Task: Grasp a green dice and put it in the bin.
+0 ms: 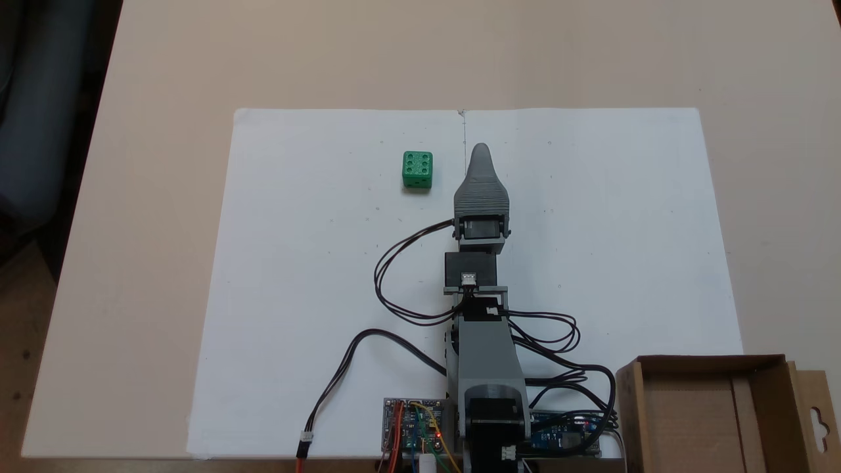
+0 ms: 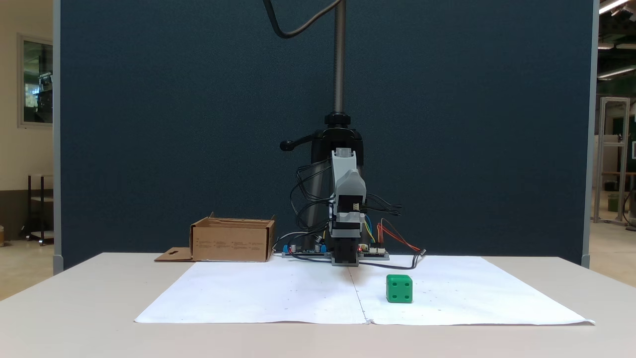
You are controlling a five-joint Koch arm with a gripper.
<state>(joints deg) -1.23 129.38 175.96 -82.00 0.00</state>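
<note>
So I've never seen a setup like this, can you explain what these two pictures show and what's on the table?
It is a small hobby robot arm bolted at a table's edge, ending in a gripper. One fixed view looks down from above, behind the arm; the other faces it from across the table. On white paper sits a green dice, apart from the gripper, which holds nothing. Whether the gripper is open cannot be told. A cardboard bin stands beside the arm's base, near circuit boards and cables.
</note>
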